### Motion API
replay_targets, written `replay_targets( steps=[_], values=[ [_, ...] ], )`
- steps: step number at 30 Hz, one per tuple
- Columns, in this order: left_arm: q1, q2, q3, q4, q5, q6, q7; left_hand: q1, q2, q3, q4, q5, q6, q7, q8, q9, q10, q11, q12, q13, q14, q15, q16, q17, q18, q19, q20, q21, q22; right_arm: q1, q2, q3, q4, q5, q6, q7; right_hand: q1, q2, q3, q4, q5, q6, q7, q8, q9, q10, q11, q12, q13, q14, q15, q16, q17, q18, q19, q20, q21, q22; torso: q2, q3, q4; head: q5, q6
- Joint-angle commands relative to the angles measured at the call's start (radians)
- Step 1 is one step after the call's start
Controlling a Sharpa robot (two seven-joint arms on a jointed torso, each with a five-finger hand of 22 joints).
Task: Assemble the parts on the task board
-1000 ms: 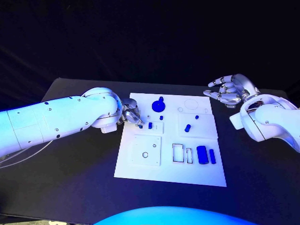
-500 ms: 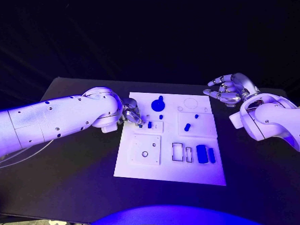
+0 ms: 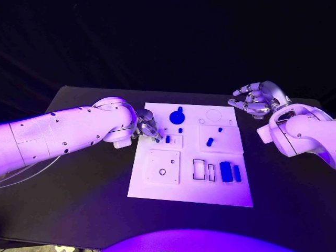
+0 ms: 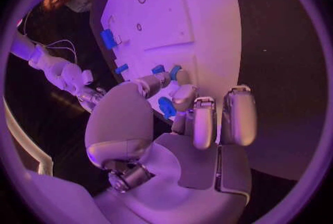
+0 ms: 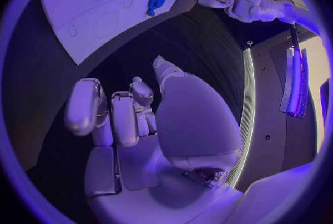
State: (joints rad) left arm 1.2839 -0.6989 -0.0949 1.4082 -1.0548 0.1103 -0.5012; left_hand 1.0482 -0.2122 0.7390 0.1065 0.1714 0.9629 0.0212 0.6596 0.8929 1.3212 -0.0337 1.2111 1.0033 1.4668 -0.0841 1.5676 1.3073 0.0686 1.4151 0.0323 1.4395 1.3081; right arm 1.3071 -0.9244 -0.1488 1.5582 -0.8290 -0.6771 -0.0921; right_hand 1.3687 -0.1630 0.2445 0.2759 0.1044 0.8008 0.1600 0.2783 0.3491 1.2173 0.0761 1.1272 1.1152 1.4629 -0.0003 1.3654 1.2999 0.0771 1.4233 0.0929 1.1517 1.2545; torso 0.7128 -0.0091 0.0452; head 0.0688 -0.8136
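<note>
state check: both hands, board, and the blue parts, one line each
left hand: at the task board's left edge, fingers pinching a small blue part
right hand: off the board's far right corner, fingers curled, holding nothing
task board: flat on the table
large round blue part: lying on the board, untouched
long blue parts: side by side on the board
</note>
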Motion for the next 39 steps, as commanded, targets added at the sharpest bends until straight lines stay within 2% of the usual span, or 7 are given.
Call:
replay_targets(
  steps=[1,4,15,25,32,36,39],
  values=[
    [-0.004,0.004,-0.002,-0.002,0.011,0.009,0.008,-0.011,0.001,-0.012,0.005,-0.005,0.001,0.005,-0.006,-0.001,-0.007,-0.005,-0.004,-0.004,0.104,-0.004,0.003,0.263,-0.010,-0.003,-0.007,-0.003,0.014,0.000,0.000,0.000,0.001,-0.011,0.011,0.012,-0.010,-0.002,0.002,0.004,0.002,-0.007,0.002,0.003,-0.001,-0.005,-0.002,0.002,0.000,0.037,-0.007,-0.001,0.001,0.012,0.008,-0.001,-0.005,0.000,0.000,0.0001,0.0001,0.000,0.000],
    [-0.004,0.004,-0.002,-0.004,0.011,0.008,0.007,-0.018,0.003,-0.035,0.022,-0.005,0.002,0.006,-0.009,-0.002,-0.009,-0.004,-0.007,-0.005,0.104,-0.004,0.003,0.263,-0.009,-0.004,-0.007,-0.005,0.013,0.000,0.000,0.000,0.001,-0.011,0.011,0.012,-0.010,-0.002,0.002,0.004,0.002,-0.007,0.002,0.003,-0.001,-0.005,-0.002,0.002,0.000,0.037,-0.007,-0.001,0.001,0.012,0.008,-0.001,-0.005,0.000,0.000,0.0002,0.0002,-0.001,-0.001],
    [-0.004,0.002,-0.002,-0.011,0.011,0.005,0.007,-0.034,-0.009,-0.198,0.121,-0.007,0.008,0.010,-0.016,-0.004,-0.015,-0.001,-0.010,-0.005,0.103,-0.002,0.002,0.261,-0.008,-0.006,-0.005,-0.010,0.009,0.000,0.001,0.000,-0.001,-0.011,0.011,0.013,-0.011,-0.002,0.001,0.004,0.002,-0.008,0.002,0.003,-0.001,-0.006,-0.002,0.002,-0.001,0.037,-0.007,-0.002,0.001,0.012,0.008,-0.001,-0.006,-0.001,0.001,0.0000,-0.0004,-0.001,-0.001],
    [-0.004,-0.005,-0.001,-0.007,0.011,-0.006,0.007,-0.028,-0.007,-0.221,0.137,-0.006,0.007,0.010,-0.017,-0.004,-0.016,-0.001,-0.012,-0.006,0.103,-0.002,0.001,0.260,-0.008,-0.007,-0.005,-0.011,0.007,0.000,0.001,0.000,-0.002,-0.011,0.011,0.013,-0.011,-0.002,0.001,0.004,0.002,-0.008,0.002,0.003,-0.001,-0.006,-0.002,0.002,-0.001,0.037,-0.007,-0.002,0.001,0.012,0.008,-0.001,-0.006,-0.001,0.001,-0.0003,-0.0001,-0.002,-0.002],
    [-0.004,-0.019,0.009,0.008,0.036,-0.033,0.015,-0.023,-0.008,-0.240,0.151,-0.005,0.005,0.011,-0.019,-0.004,-0.021,0.000,-0.017,-0.012,0.102,-0.001,-0.001,0.256,-0.007,-0.011,-0.005,-0.015,0.002,0.000,0.002,0.000,-0.004,-0.011,0.011,0.014,-0.011,-0.002,0.001,0.004,0.002,-0.008,0.002,0.003,-0.001,-0.006,-0.002,0.002,-0.001,0.037,-0.007,-0.002,0.001,0.012,0.008,-0.001,-0.006,-0.001,0.000,-0.0003,-0.0008,-0.004,0.000],
    [-0.004,-0.028,0.015,0.013,0.060,-0.064,0.026,-0.023,-0.008,-0.281,0.182,-0.003,-0.011,0.018,-0.023,-0.002,-0.049,0.006,-0.045,-0.050,0.097,0.002,-0.010,0.243,-0.002,-0.025,-0.002,-0.029,-0.021,0.000,0.003,0.000,-0.005,-0.011,0.011,0.013,-0.014,-0.001,0.001,0.005,0.002,-0.009,0.002,0.003,-0.001,-0.006,-0.002,0.001,-0.002,0.037,-0.007,-0.003,0.000,0.012,0.008,-0.001,-0.008,-0.002,0.000,0.0003,-0.0001,-0.001,0.001],
    [-0.004,-0.035,0.020,0.019,0.074,-0.091,0.042,-0.030,0.000,-0.306,0.185,-0.003,-0.031,0.026,-0.026,0.001,-0.083,0.013,-0.077,-0.095,0.090,0.008,-0.023,0.225,0.004,-0.043,0.002,-0.045,-0.045,-0.001,0.003,0.000,-0.006,-0.011,0.011,0.013,-0.014,-0.001,0.001,0.005,0.002,-0.009,0.002,0.003,-0.001,-0.006,-0.002,0.001,-0.002,0.037,-0.007,-0.003,0.000,0.012,0.008,-0.001,-0.008,-0.002,0.000,0.0005,0.0000,-0.002,0.000]
  ],
)
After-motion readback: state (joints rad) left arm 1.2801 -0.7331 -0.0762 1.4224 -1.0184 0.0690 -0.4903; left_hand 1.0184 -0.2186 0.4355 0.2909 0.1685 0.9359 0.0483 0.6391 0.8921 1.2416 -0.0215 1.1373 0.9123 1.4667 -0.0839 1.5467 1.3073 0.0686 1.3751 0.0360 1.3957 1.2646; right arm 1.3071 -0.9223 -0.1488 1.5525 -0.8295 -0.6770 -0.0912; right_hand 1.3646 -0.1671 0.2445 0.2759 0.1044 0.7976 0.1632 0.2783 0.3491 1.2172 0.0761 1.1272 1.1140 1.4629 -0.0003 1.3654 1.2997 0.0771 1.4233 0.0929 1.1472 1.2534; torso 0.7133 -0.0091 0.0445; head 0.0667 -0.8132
